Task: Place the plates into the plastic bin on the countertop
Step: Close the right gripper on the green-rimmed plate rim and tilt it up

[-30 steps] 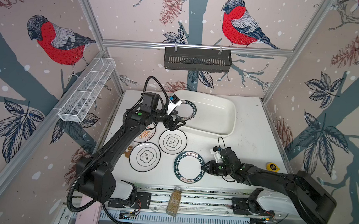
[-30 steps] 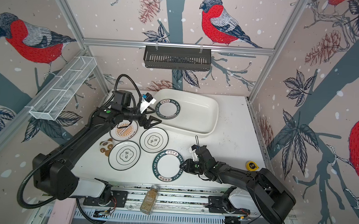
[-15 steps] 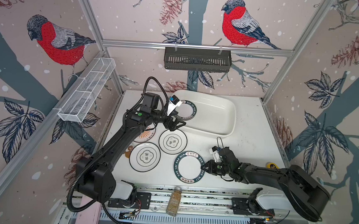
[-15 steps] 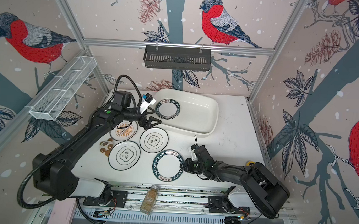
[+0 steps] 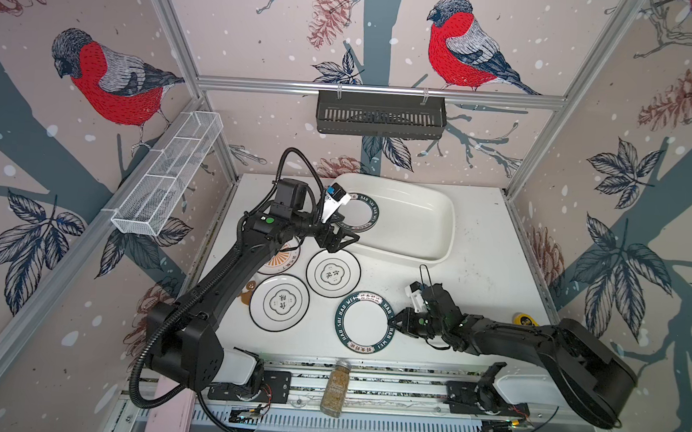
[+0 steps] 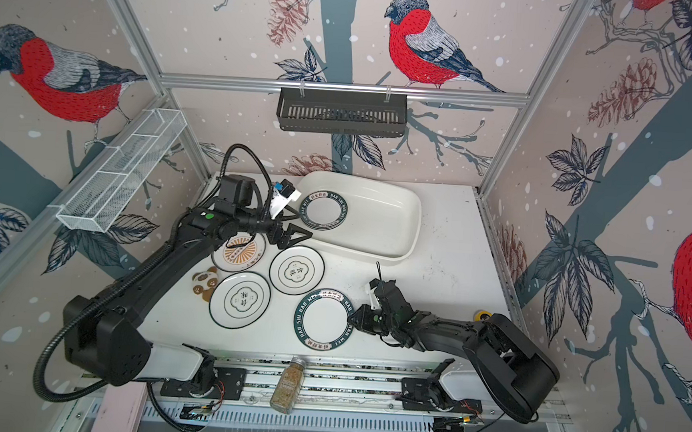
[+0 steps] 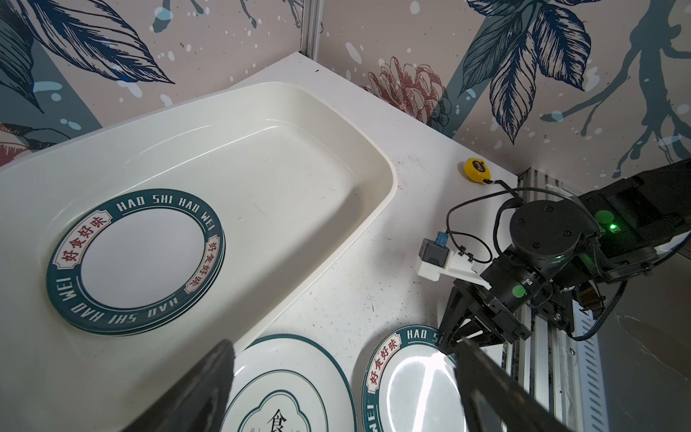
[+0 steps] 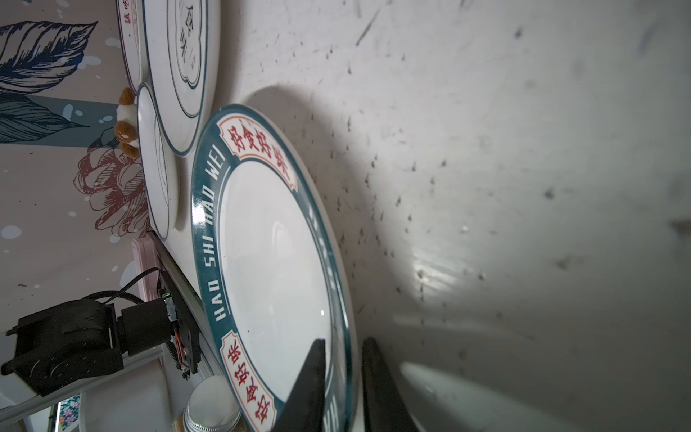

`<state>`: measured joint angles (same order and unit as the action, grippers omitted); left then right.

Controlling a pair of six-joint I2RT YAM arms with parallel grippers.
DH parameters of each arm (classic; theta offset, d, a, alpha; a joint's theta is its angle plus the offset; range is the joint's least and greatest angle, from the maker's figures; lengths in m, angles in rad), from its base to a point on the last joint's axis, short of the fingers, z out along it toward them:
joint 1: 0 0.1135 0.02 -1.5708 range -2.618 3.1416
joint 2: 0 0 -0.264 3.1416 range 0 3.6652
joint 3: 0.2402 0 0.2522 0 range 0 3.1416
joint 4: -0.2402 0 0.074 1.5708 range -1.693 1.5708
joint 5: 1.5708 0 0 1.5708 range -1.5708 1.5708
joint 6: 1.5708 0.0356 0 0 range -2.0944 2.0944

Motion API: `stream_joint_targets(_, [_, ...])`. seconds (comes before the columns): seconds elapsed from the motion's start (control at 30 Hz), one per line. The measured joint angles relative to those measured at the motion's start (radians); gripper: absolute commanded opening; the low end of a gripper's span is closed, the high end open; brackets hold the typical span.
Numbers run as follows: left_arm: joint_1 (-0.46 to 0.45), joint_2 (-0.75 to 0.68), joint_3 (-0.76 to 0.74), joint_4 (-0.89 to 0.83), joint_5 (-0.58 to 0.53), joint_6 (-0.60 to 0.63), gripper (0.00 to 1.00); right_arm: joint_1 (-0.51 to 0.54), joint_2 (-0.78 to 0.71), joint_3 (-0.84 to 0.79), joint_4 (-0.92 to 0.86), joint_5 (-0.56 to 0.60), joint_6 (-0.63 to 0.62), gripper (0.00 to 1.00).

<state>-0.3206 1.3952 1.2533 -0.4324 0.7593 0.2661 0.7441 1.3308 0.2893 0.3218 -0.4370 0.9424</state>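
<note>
A plate [image 5: 364, 322] [image 6: 322, 319] with a wide dark-green lettered rim lies on the countertop [image 5: 477, 276] at the front. My right gripper [image 5: 397, 318] [image 8: 344, 374] is part open around that plate's [image 8: 269, 262] right rim, one finger above and one below. A matching plate [image 5: 357, 211] [image 7: 138, 262] lies in the left end of the plastic bin [image 5: 419, 222] [image 7: 299, 149]. My left gripper [image 5: 340, 241] [image 7: 344, 392] hangs open and empty over the bin's front rim. Two flower-emblem plates [image 5: 333, 273] [image 5: 279, 302] and an orange sunburst plate [image 5: 283, 258], partly under the left arm, lie on the countertop.
A small toy bear [image 5: 248, 291] lies left of the plates. A spice jar [image 5: 334, 387] lies on the front rail and a yellow tape measure [image 5: 524, 320] sits at the right edge. A black basket [image 5: 380, 115] and a wire rack [image 5: 168, 175] hang on the walls.
My right gripper's jaws have narrowed around the green-rimmed plate's rim, and the right arm has shifted slightly left. The left arm has stayed still.
</note>
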Motion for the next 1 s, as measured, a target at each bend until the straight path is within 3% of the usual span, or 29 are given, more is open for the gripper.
stream_joint_targets(0.4, [0.000, 0.001, 0.000, 0.002, 0.022, -0.005, 0.91, -0.005, 0.019, 0.000, 0.030, 0.000, 0.000, 0.20])
stream_joint_targets(1.0, [0.000, 0.003, 0.000, 0.002, 0.023, -0.007, 0.91, -0.011, -0.002, -0.001, 0.042, -0.007, -0.005, 0.08])
